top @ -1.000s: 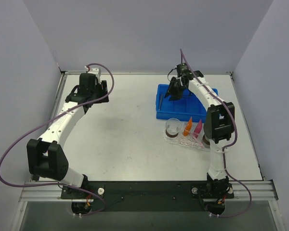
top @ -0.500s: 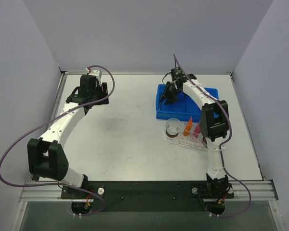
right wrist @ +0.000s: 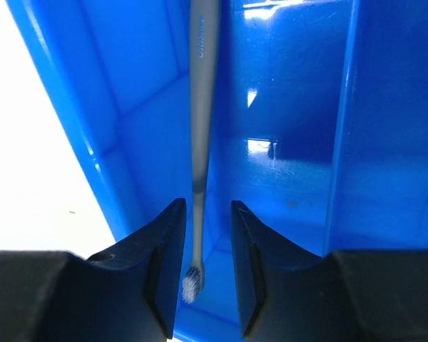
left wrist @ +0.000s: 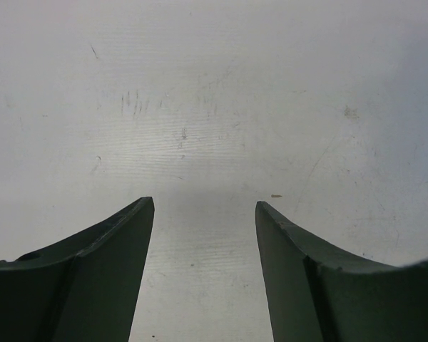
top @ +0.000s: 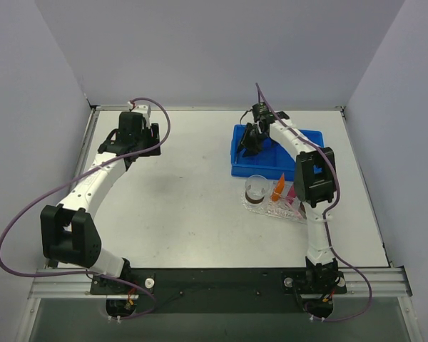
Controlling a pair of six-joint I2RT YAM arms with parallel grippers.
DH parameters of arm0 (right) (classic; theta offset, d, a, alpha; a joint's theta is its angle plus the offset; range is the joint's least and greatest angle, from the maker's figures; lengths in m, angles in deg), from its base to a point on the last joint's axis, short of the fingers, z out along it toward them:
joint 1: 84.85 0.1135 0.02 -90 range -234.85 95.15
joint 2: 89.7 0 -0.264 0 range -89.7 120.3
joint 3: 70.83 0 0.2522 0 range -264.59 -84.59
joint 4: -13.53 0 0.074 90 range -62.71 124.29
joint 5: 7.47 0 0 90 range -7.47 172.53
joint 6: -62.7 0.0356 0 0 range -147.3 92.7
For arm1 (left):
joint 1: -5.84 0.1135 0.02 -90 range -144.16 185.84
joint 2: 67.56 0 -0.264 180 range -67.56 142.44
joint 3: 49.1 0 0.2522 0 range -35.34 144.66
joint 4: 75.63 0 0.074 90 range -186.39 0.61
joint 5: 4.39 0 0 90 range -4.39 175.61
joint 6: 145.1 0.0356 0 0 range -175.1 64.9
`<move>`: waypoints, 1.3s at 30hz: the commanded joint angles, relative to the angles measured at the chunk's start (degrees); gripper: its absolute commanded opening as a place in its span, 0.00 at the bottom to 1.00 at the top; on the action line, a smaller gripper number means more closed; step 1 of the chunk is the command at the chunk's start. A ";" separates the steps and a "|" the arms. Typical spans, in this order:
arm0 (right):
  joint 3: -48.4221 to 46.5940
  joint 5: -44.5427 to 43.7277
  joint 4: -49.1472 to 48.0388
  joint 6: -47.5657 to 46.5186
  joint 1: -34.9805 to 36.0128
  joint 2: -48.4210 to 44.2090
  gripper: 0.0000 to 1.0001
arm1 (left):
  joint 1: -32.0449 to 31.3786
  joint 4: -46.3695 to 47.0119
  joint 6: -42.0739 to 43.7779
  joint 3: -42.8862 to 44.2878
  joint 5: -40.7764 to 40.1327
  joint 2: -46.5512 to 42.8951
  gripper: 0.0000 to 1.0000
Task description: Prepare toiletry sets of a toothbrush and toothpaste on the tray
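The right gripper [right wrist: 205,206] is down inside the blue bin [right wrist: 292,142]. Its two fingers stand a little apart, one on each side of the toothbrush [right wrist: 200,107], and a thin gap shows on both sides, so they do not clamp it. In the wrist view the brush runs from 12 o'clock to 6 o'clock, with the bristle head at the 6 o'clock end, low between the fingertips. From above, this gripper is at the 9 o'clock end of the bin.

The tray [top: 271,212] lies on the table just beside the bin, at its 6 o'clock side. On the tray are the orange tube [top: 278,189] and the pink tube [top: 293,191], close together. A round clear cup [top: 255,189] stands at 9 o'clock of them.

The left gripper [left wrist: 205,203] is well apart from all this, at the 9 o'clock side of the table [left wrist: 214,85]. Its fingers are wide apart and hold nothing.
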 commanded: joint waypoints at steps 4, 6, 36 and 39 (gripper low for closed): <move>-0.23 -0.11 0.30 -0.69 0.44 2.08 0.28 | 0.19 1.90 1.05 0.17 -1.19 -2.92 0.69; -0.23 -0.11 0.22 -0.78 0.44 2.60 0.28 | 0.19 1.90 1.14 -0.26 -1.27 -3.09 0.69; -2.96 -2.66 0.92 0.80 1.93 4.80 0.13 | 0.19 2.34 1.93 -2.11 -1.98 -4.76 0.69; -2.96 -2.22 1.00 2.03 1.49 4.98 0.11 | 0.10 2.34 1.84 -2.20 -1.98 -4.94 0.69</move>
